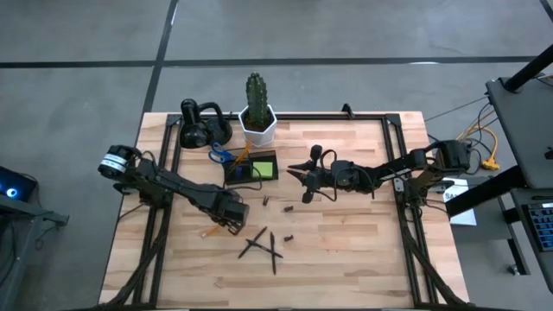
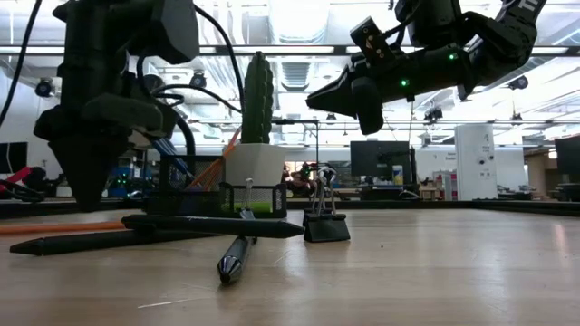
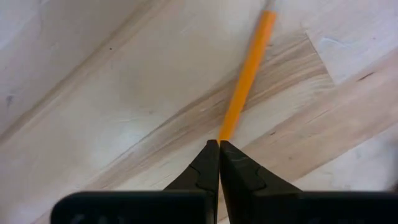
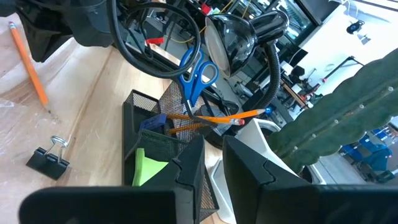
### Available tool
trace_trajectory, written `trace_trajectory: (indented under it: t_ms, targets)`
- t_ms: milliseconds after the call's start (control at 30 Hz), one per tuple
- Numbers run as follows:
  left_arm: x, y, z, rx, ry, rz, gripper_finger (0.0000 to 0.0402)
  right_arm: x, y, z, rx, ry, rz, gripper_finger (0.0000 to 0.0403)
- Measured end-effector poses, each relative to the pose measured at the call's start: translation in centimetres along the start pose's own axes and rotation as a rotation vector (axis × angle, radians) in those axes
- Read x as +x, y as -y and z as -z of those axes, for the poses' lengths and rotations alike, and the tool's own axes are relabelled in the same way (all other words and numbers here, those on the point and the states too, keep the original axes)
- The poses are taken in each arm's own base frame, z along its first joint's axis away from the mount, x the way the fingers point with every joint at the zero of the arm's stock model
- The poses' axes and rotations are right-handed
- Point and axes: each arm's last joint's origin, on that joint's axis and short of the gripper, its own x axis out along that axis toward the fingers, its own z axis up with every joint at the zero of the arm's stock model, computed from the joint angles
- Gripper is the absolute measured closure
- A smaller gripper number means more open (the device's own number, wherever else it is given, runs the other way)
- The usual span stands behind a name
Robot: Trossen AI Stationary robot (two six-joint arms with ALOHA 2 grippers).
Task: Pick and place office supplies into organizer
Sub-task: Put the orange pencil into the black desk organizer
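Pale, matt, grained wood table [image 1: 346,250]; black wire-mesh metal organizer [image 4: 163,127]; glossy black lamp [image 4: 239,37]; smooth orange pencil [image 3: 247,68].

You have one organizer [image 1: 251,169], one cactus pot [image 1: 257,123], one black looped gadget [image 1: 200,126]. In organizer you can count one blue-handled scissors [image 4: 196,73], one lime-green sticky-note pad [image 4: 147,165], at least two orange pencils [image 4: 224,117]. Loose on table: one orange pencil [image 3: 246,70], two crossed black pens [image 1: 262,245], three small dark bits [image 1: 285,208]; low view shows two of them as binder clips [image 2: 325,221]. Two arms, two grippers.
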Motion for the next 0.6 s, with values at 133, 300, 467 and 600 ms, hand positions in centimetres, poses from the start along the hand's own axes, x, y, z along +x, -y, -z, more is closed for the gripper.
trace_trajectory:
  t_ms: [133,300,467,600]
  targets:
    - [0.0,0.0,0.01,0.0,-0.003,0.001,0.0399,0.0,-0.01,0.0,0.0,0.0,0.0,0.0355]
    - [0.0,0.01,0.04,-0.002,-0.005,0.001,0.04,0.0,0.0,0.0,0.001,0.0,0.0,0.0355]
    - [-0.01,0.02,0.07,0.004,-0.022,0.008,0.0401,0.0,0.0,0.0,0.002,0.0,0.0,0.0355]
    - [-0.22,0.26,0.21,0.056,-0.086,0.046,0.0378,0.0,-0.01,0.0,0.002,0.0,0.0,0.0355]
